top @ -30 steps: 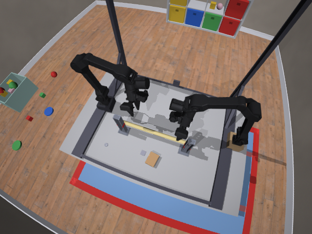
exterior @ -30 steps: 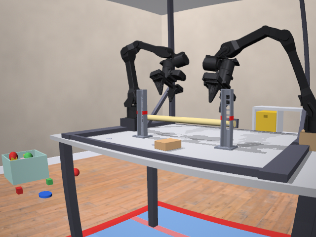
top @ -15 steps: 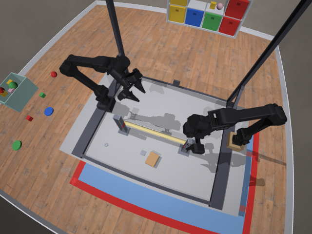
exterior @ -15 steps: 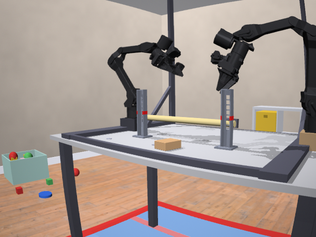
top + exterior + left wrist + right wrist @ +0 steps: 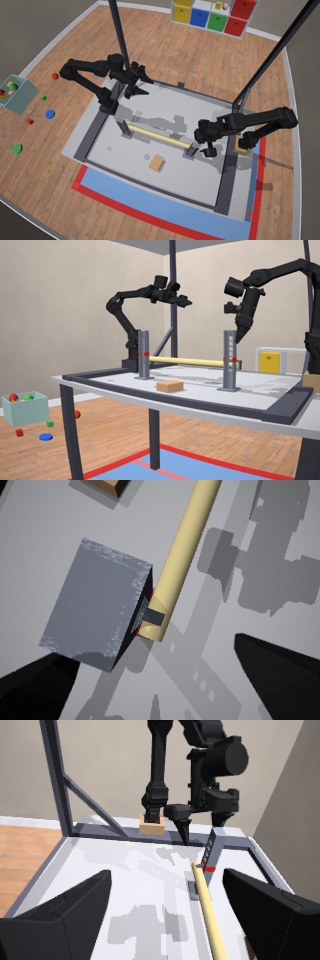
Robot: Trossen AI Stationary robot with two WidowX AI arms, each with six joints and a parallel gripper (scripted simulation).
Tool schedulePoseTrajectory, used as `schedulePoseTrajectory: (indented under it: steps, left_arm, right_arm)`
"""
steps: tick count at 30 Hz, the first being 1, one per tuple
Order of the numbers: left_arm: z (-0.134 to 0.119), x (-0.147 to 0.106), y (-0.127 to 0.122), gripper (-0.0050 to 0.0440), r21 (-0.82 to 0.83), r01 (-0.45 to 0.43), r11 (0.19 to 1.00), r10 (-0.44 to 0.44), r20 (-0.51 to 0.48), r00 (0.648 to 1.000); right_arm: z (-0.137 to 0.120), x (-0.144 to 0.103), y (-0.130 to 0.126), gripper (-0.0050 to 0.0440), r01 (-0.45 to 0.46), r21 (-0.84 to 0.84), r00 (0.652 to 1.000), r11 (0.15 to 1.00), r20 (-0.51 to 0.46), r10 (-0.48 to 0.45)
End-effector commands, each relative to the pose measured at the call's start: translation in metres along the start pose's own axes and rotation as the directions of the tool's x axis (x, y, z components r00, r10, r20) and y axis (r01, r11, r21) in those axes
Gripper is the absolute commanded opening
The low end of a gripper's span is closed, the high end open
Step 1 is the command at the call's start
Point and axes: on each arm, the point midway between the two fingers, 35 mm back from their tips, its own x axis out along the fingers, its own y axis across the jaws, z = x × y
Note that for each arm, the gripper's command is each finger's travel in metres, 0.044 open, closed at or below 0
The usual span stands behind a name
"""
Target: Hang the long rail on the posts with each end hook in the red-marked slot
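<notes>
Clearly, both my pincers are apart with nothing between their fingers: my left gripper (image 5: 200,146) (image 5: 237,342) (image 5: 158,645) (image 5: 201,842) near the post on its side (image 5: 192,149) (image 5: 226,351) (image 5: 95,605) (image 5: 215,847), my right gripper (image 5: 150,88) (image 5: 187,304) (image 5: 168,875) raised well apart from the rail (image 5: 158,136) (image 5: 191,361) (image 5: 185,545) (image 5: 207,912).

From the top, the rail spans from one post to the other post (image 5: 121,127) (image 5: 143,343). The exterior view adds that it is up off the table, but hides both hooks. My left wrist view shows what that one cannot: a dark hook (image 5: 154,616) reaching from the rail's end toward the slotted face, beside the red mark (image 5: 152,596). How deep it sits, I cannot tell, and the hook at the opposite end I cannot make out.

My right wrist view looks along the rail at my left arm, whose base stands on a tan block (image 5: 237,149) (image 5: 310,379) (image 5: 152,826); my left wrist view leaves that out, yet catches a corner of the orange-brown box (image 5: 156,163) (image 5: 169,386) (image 5: 109,486).
</notes>
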Motion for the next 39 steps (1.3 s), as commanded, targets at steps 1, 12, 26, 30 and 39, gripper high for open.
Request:
schedulePoseTrajectory:
  steps: [1, 12, 26, 30, 39]
  left_arm:
    - [0.003, -0.008, -0.001, 0.0440, -0.006, 0.003, 1.000, -0.003, 0.025, 1.000]
    - [0.003, -0.006, 0.000, 0.0440, -0.002, 0.002, 1.000, -0.002, 0.020, 1.000]
    - [0.003, -0.006, 0.000, 0.0440, -0.002, 0.002, 1.000, -0.002, 0.020, 1.000]
    - [0.003, -0.006, 0.000, 0.0440, -0.002, 0.002, 1.000, -0.002, 0.020, 1.000]
    - [0.026, -0.051, 0.007, 0.0440, 0.118, -0.085, 0.989, 0.050, 0.275, 0.960]
  right_arm:
    - [0.010, 0.000, 0.005, 0.0335, -0.035, 0.024, 0.995, 0.999, 0.097, 0.033]
    - [0.032, 0.006, 0.015, 0.0335, -0.097, 0.051, 0.964, 0.994, 0.252, 0.081]
    - [0.037, 0.006, 0.016, 0.0335, -0.116, 0.058, 0.943, 0.992, 0.319, 0.092]
    - [0.037, 0.006, 0.016, 0.0335, -0.116, 0.058, 0.944, 0.992, 0.318, 0.092]
    - [0.043, 0.003, 0.015, 0.0335, -0.116, 0.055, 0.939, 0.992, 0.332, 0.092]
